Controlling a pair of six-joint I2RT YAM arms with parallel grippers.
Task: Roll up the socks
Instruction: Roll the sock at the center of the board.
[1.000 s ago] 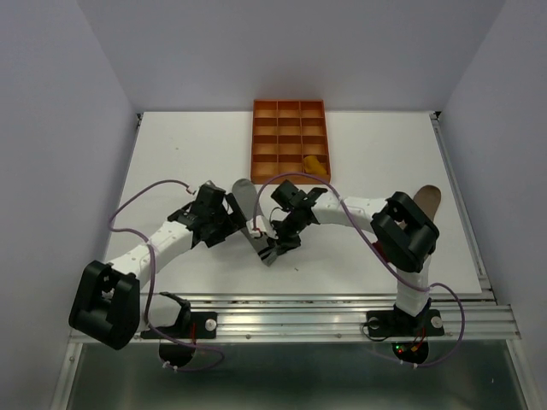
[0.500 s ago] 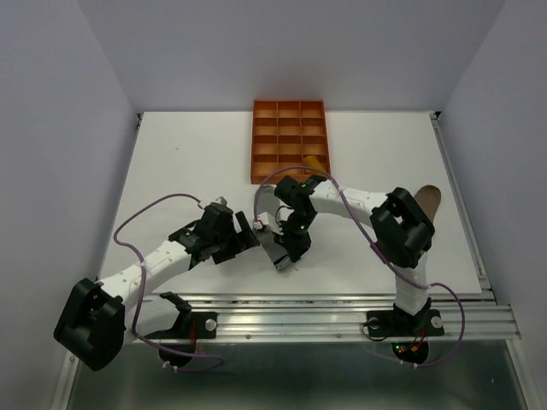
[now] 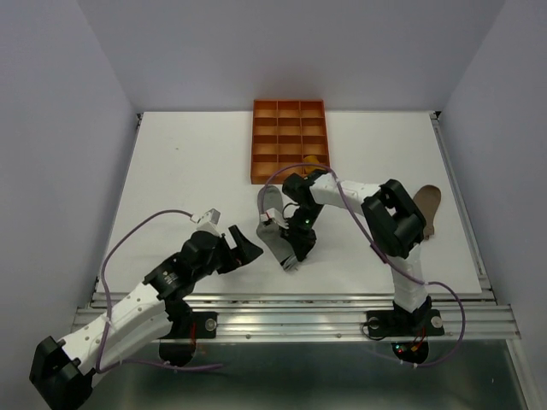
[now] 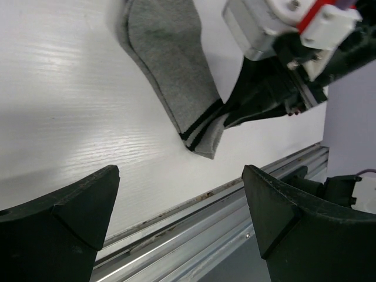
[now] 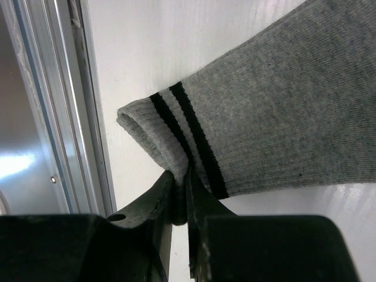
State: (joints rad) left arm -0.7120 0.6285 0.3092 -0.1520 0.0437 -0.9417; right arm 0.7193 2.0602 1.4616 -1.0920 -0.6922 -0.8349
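Grey sock (image 3: 272, 209) lies flat near our table's (image 3: 171, 171) front edge; our right gripper (image 5: 179, 182) pinches its striped cuff (image 5: 176, 126); our left gripper (image 4: 179, 176), jaws apart, has backed away, so we judge rolling can begin.

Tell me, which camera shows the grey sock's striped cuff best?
The right wrist view: the cuff is close up, black stripes clear, pinched by the right gripper. The left wrist view shows it smaller; from above the arm mostly hides it.

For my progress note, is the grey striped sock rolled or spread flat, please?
Spread flat: the grey striped sock lies unrolled, cuff in the right gripper.
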